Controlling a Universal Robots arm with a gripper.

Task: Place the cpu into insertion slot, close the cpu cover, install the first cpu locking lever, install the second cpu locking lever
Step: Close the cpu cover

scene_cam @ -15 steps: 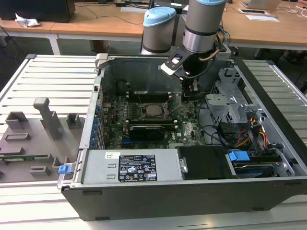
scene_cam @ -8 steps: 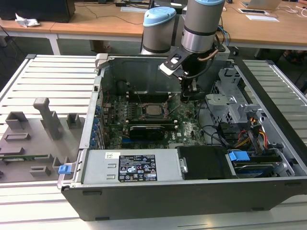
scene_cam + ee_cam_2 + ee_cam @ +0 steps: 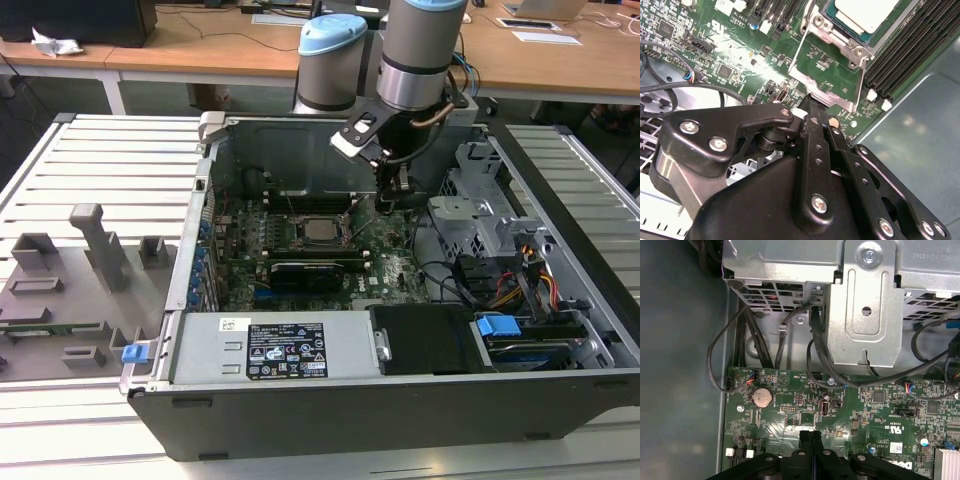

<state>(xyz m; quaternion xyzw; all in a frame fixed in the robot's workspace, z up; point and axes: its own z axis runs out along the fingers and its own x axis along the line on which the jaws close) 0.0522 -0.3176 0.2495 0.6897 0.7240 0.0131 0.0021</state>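
While the cpu (image 3: 865,15) sits in place, the fingers (image 3: 812,120), pressed together, touch the edge of the open cpu cover (image 3: 832,95) lying between them and it.

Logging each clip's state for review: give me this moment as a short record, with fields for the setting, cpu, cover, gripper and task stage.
setting: open computer case on a slatted table, green motherboard inside
cpu: seated in the insertion slot
cpu cover: open, clear of the cpu, board visible through its window
gripper: beside the slot, jaws closed together, tip at the cover's free edge; a grip on it cannot be confirmed
task stage: cpu placed, cover not yet closed
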